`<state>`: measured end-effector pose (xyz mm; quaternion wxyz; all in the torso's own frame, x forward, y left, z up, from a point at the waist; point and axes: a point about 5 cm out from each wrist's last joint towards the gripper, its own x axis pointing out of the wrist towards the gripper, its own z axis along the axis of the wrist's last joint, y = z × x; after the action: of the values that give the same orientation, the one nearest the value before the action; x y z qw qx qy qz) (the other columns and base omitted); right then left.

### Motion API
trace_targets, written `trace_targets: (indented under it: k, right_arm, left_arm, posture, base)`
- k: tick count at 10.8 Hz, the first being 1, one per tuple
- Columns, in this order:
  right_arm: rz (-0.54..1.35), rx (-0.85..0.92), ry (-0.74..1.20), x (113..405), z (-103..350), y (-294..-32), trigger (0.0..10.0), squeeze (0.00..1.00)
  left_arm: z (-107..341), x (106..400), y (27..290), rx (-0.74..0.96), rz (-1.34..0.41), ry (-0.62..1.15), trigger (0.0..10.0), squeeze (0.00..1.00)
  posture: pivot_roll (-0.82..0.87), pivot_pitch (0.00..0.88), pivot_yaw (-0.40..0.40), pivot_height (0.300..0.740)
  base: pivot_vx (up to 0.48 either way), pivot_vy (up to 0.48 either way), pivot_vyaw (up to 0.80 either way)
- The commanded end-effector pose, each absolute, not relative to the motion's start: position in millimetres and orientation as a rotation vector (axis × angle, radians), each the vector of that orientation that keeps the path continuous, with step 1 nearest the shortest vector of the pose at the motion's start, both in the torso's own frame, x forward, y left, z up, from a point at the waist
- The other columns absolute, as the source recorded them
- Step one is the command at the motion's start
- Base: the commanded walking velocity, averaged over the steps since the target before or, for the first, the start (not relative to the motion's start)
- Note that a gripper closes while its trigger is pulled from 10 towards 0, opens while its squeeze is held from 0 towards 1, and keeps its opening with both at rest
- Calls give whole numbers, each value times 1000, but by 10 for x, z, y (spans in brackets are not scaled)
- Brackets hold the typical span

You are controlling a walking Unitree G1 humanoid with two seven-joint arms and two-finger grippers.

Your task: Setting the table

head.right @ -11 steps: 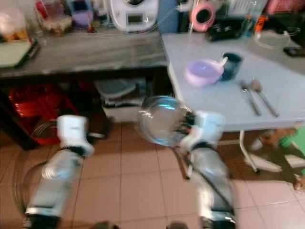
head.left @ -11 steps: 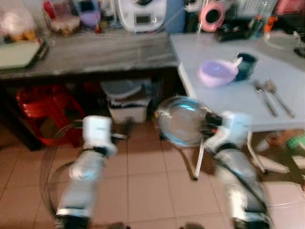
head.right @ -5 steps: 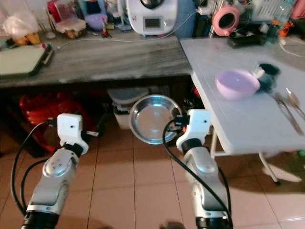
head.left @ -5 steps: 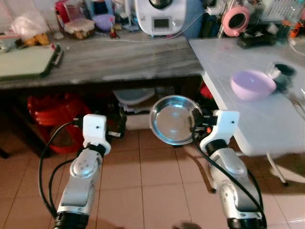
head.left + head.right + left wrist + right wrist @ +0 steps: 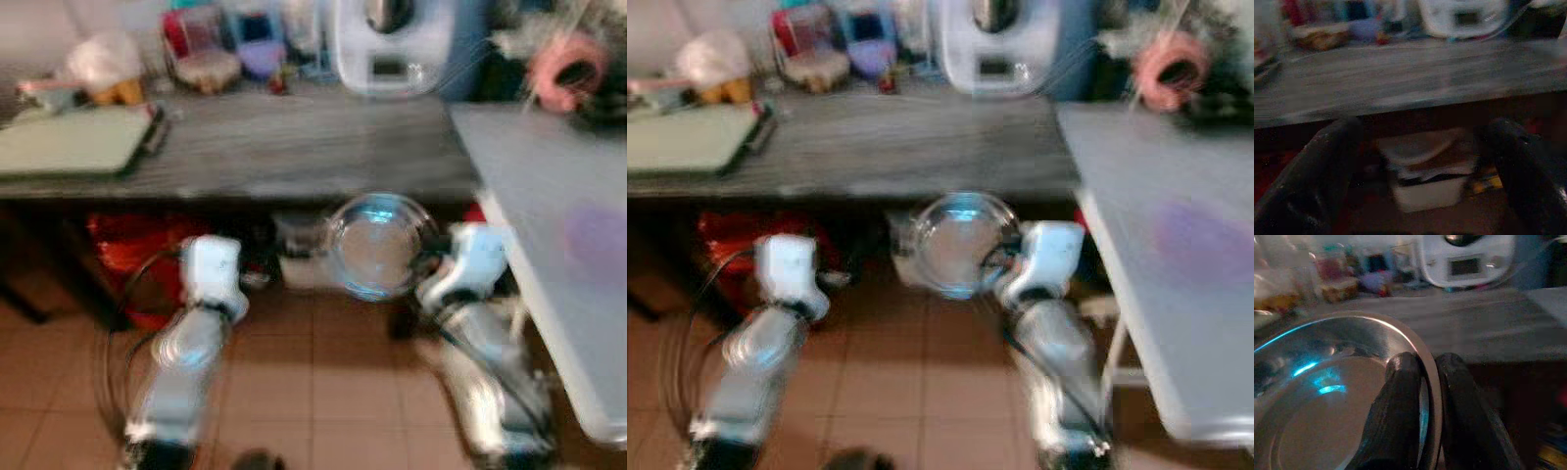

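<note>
My right gripper [image 5: 428,257] is shut on the rim of a round steel plate [image 5: 378,245], held upright in front of the dark counter's edge; in the right wrist view its two fingers [image 5: 1400,396] pinch the plate's rim [image 5: 1352,396]. My left gripper [image 5: 1415,166] is open with nothing between its fingers [image 5: 1327,166], held out low before the counter [image 5: 265,147]. The white table [image 5: 549,196] stands at the right, with a blurred purple bowl [image 5: 598,235] on it. The eye views are blurred.
On the counter are a green board [image 5: 73,140], a white appliance [image 5: 392,44], tubs and a bag. Under it sit a red stool [image 5: 132,240] and a white lidded bin [image 5: 1425,171]. A pink ring-shaped thing [image 5: 563,64] sits at the far right. Tiled floor lies below.
The whole view has shifted right, so the camera has turned left; the table has slid toward the right edge. The plate stays in my right gripper.
</note>
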<state>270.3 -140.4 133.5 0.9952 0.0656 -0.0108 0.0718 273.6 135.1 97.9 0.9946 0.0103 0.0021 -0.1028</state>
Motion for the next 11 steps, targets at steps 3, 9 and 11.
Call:
trace_targets:
  k: [3, 9, 11]
  right_arm:
    - [103, 127, -18, 2703, 1318, -1504, 10000, 0]
    - [71, 140, -9, 2733, 1306, -1527, 10000, 0]
    - [-24, 121, 31, 2754, 1242, -1629, 10000, 0]
  left_arm:
    - [1024, 2743, 1274, 24, -227, -11, 10000, 0]
    - [1026, 2755, 1289, 10, -203, -11, 10000, 0]
    - [1051, 2743, 1275, -4, -202, -30, 10000, 0]
  posture:
    - [-44, 0, 53, 740]
    - [-42, 0, 57, 740]
    - [-39, 0, 54, 740]
  base:
    - [480, 0, 0]
    - [466, 0, 368]
    - [0, 0, 0]
